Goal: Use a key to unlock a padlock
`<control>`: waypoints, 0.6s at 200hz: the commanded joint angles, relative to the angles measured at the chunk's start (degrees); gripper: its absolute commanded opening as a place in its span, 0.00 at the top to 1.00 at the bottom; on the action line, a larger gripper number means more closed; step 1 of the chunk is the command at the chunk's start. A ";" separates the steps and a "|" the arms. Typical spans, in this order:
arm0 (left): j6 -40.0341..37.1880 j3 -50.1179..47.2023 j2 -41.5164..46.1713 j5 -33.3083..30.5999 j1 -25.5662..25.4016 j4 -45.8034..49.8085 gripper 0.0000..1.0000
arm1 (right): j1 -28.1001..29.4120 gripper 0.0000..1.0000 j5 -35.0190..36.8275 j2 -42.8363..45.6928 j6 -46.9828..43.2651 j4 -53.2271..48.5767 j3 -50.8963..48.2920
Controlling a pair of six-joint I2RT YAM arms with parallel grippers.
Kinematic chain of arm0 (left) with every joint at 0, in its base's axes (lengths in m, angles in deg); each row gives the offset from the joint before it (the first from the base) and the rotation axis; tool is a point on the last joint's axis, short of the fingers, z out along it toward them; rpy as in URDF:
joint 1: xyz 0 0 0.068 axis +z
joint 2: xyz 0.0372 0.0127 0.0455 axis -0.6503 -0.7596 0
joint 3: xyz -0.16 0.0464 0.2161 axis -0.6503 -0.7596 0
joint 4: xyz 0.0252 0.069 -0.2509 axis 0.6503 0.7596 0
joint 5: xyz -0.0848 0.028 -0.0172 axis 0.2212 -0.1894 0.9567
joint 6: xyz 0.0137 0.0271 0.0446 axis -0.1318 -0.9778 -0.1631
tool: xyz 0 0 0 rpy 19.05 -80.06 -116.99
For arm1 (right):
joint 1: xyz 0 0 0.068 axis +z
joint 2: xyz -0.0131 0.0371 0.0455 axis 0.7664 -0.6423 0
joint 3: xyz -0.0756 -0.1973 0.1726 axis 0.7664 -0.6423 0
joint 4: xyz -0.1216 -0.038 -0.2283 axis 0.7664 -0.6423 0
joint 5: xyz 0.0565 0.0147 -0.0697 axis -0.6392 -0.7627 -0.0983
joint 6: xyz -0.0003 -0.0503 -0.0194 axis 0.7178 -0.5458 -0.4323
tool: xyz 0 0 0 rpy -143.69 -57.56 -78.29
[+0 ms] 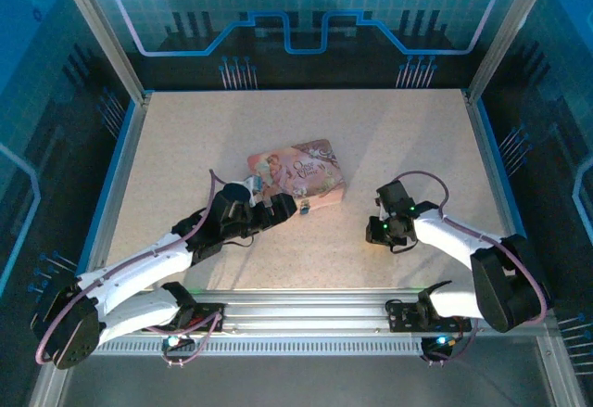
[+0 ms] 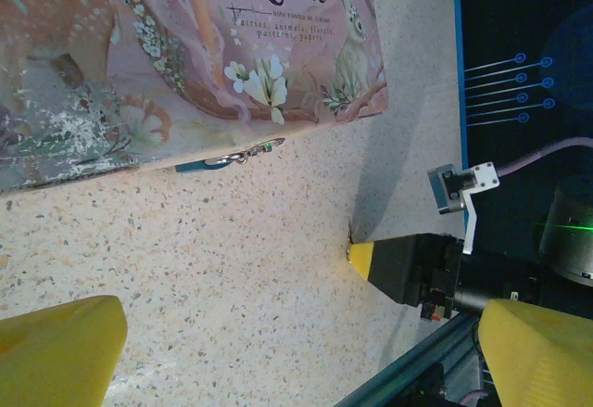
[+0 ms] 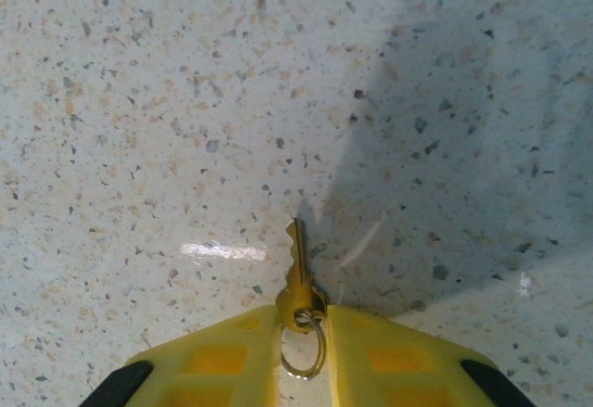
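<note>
A: Status on the R hand?

B: R hand (image 3: 304,316) is narrow, pads either side of the key (image 3: 296,273) at its head, touching it as far as I can see. Key's on or just over the table (image 3: 185,101), can't tell which. Blade points away from the hand, and there's a small ring on the head.

A: How'll it handle?

B: My guess: v. light, stiff, thin smooth metal, so likely to swivel or slip betw. the pads if nudged. The head's the only sensible place to take it, w/ the blade left free for the keyhole. I'd go slow.

A: And the lock?

B: Lock (image 2: 232,159) lies along the box (image 2: 185,45) edge facing the L hand. It's right against the box or just beside it, can't tell. Tiny, w/ a bluish bit at one end and silvery metal at the other. Prob. light enough to skid on the table when the key pushes in. I reckon the L hand must pinch the body and leave shackle + keyhole clear. Can't make out the keyhole from here.

A: L hand?

B: L hand (image 2: 295,328) is wide open, holding nothing. It's pointed at the lock, near it but not touching.

A: Anything in the box?

B: Box is shut, pink w/ an illustrated lid, so contents aren't visible. Lock's outside it.
</note>
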 commanded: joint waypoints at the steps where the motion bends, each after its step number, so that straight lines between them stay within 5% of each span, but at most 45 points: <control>1: 0.71 -0.36 -0.38 -1.29 -0.46 -0.31 0.01 | 0.98 0.82 0.70 -0.73 0.21 -0.69 1.45; 120: 3.71 -1.06 0.43 -0.34 -0.41 -2.25 0.01 | 1.14 0.99 -2.74 1.21 0.09 0.79 1.60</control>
